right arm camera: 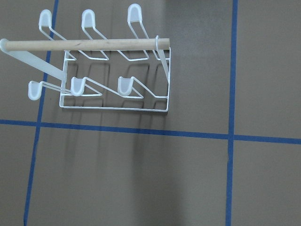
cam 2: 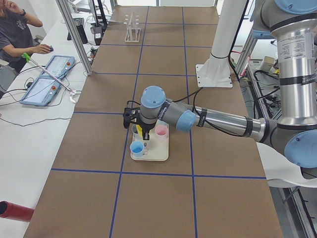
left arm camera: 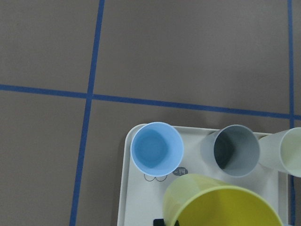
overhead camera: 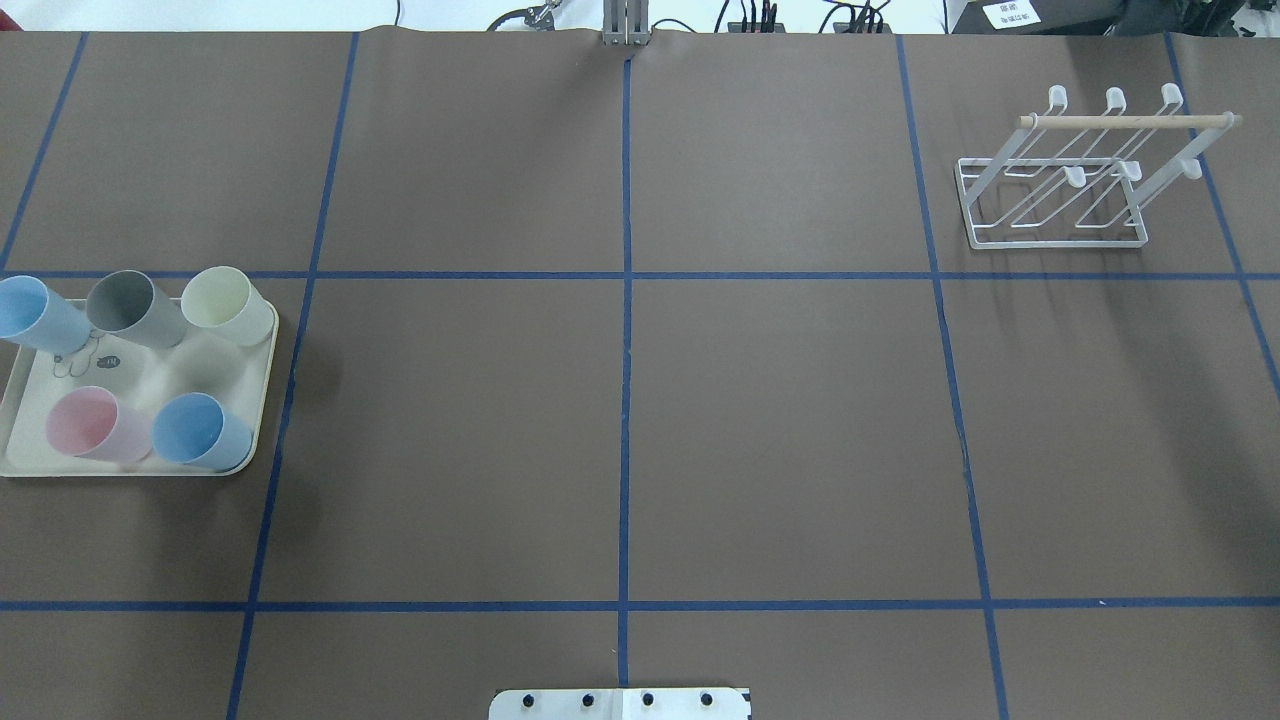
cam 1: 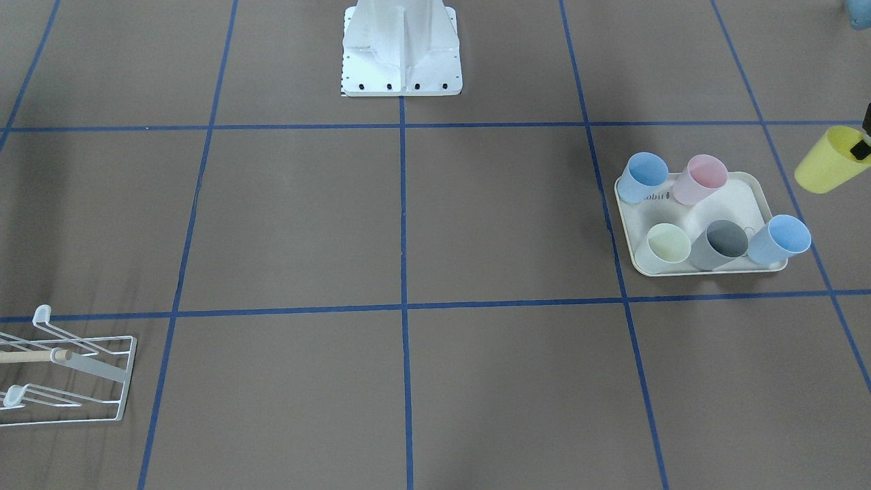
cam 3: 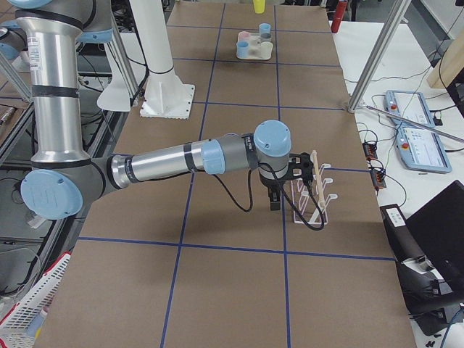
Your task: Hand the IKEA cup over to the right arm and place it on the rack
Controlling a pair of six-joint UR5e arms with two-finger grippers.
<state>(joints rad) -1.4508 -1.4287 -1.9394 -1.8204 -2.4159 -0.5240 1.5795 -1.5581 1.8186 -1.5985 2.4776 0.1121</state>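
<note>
The yellow cup is up in the air at the robot's left end of the bench, held in the left pincer, which is clamped on its rim. One black finger shows at the lip in the front-facing view. From the left wrist camera the cup fills the bottom of the picture with its mouth toward the lens, and it hangs over the cream tray.

Five more cups stand on that tray. A blue cup and a pink cup are on the robot's side. A pale green cup, a grey cup and a second blue cup stand in a row on the far side. The second blue one is right at the tray's corner. A small rabbit drawing is printed on the tray floor beside it.

Well apart, at the opposite end of the bench, stands the white wire rack. Its prongs slant upward to rounded tips, and a light wooden dowel lies across the top. None of the prongs carries a cup.

The right pincer hangs just beside the rack, pointing down at the bench. It shows only from the side, so I cannot tell whether its jaws are apart or together.

Blue tape lines divide the brown bench top into squares.
</note>
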